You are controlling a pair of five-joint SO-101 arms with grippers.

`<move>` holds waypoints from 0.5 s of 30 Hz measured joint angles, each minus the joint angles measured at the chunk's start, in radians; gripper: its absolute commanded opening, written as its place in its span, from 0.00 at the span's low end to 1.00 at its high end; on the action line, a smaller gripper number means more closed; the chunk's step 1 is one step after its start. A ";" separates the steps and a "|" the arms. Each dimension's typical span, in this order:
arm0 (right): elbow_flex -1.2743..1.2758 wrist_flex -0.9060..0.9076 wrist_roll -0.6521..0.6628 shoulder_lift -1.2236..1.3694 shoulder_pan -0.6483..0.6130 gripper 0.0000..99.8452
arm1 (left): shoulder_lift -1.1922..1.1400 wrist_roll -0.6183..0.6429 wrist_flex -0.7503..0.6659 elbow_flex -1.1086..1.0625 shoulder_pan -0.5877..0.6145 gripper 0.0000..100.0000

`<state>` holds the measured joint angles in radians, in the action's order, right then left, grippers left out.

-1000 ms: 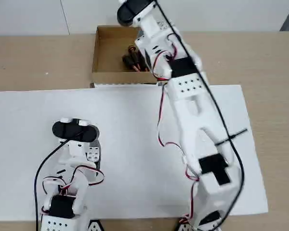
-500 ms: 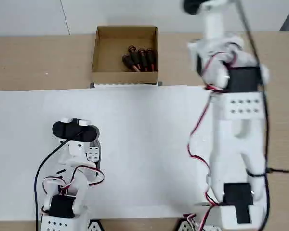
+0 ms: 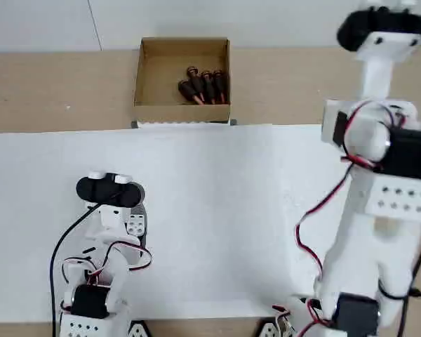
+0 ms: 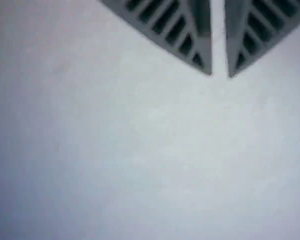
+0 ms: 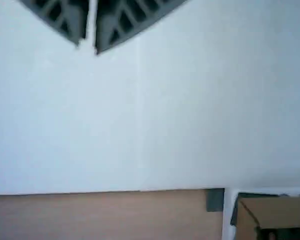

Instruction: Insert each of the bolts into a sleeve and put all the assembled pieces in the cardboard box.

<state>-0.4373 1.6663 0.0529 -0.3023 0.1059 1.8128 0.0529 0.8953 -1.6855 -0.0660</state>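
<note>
At the near edge of the desk [image 3: 56,84], the left arm [image 3: 105,246] sits folded low over the white paper sheet [image 3: 210,196]. The left pincer [image 4: 220,74] is pressed together to a thin slit, pinching nothing and pointing down at bare paper, a posture that reads as parked and out of the way. To its side, the right arm [image 3: 379,175] stands tall along the sheet's right margin, overhanging the paper's edge. The right pincer [image 5: 90,46] is likewise pressed together and carries nothing. The wide middle of the sheet between the two arms gives open room for any sweep.

Farther back, just beyond the paper's far edge, the cardboard box [image 3: 137,77] rests on the bare desk. Four assembled pieces [image 3: 203,86] lie side by side against its near right corner, touching one another, while the left half of the box floor is open. With both pincers holding nothing and the pieces boxed, the job appears at or near its end. The box walls stand well apart from either arm.
</note>
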 measured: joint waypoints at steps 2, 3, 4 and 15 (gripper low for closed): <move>0.018 0.005 0.000 -0.040 0.005 0.00 | 0.000 0.000 0.000 0.000 0.000 0.01; 0.043 0.005 0.000 -0.066 0.005 0.00 | 0.000 0.000 0.000 0.000 0.000 0.01; 0.077 0.005 0.000 -0.097 0.003 0.00 | 0.000 0.000 0.000 0.000 0.000 0.01; 0.661 -0.086 0.000 -0.474 0.000 0.00 | 0.000 0.000 0.000 0.000 0.000 0.01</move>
<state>0.2240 1.5804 0.0529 -0.7764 0.1059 1.8128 0.0529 0.8953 -1.6855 -0.0660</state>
